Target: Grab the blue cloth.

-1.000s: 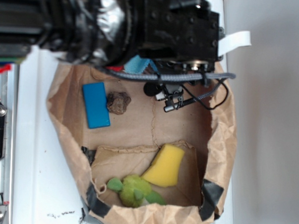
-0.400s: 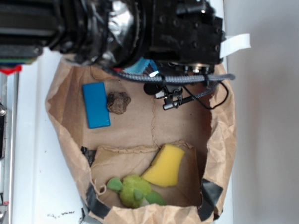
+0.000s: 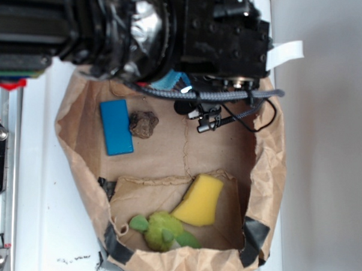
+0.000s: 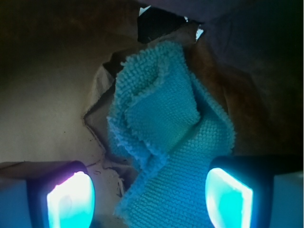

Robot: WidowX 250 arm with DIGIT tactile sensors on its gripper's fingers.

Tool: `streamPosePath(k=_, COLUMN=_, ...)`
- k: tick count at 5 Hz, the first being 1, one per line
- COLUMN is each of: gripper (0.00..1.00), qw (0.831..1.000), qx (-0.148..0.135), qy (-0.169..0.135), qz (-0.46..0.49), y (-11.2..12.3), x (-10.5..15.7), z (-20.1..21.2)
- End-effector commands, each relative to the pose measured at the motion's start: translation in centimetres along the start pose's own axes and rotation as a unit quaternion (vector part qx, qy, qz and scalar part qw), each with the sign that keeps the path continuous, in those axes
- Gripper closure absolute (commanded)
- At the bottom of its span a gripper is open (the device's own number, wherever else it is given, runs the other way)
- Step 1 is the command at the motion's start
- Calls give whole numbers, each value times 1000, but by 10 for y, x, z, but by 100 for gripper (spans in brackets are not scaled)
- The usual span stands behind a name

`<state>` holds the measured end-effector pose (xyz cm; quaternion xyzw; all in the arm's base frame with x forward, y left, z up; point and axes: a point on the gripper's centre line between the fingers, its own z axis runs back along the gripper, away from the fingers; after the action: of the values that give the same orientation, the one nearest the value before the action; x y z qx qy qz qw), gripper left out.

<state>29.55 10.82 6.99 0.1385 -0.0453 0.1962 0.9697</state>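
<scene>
Black WidowX arm (image 3: 143, 32) reaching in from the left across the top of the exterior view, wrist wrapped in silver tape, gripper (image 4: 149, 197) pointing downward, jaws spread wide apart, both fingertips (image 4: 71, 199) glowing, nothing between them

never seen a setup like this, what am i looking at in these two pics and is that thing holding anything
It is a robot arm working over a brown paper bag laid open. The exterior view looks down on it: the black arm covers the top, and inside lie a blue block, a brown lump, a yellow sponge and a green plush toy. The wrist view comes from a camera on the arm itself. Its gripper is open, fingers either side of the blue cloth, holding nothing yet.
</scene>
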Motion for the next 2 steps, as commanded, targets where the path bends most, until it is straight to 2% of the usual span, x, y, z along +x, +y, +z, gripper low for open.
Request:
streamPosePath(k=1, gripper=0, qw=997, qx=29, qy=-61, qz=33, y=-3, x=22, z=-4)
streamPosePath(k=2, gripper=0, qw=996, qx=35, qy=-72, qz=37, y=-7, x=25, z=-8)
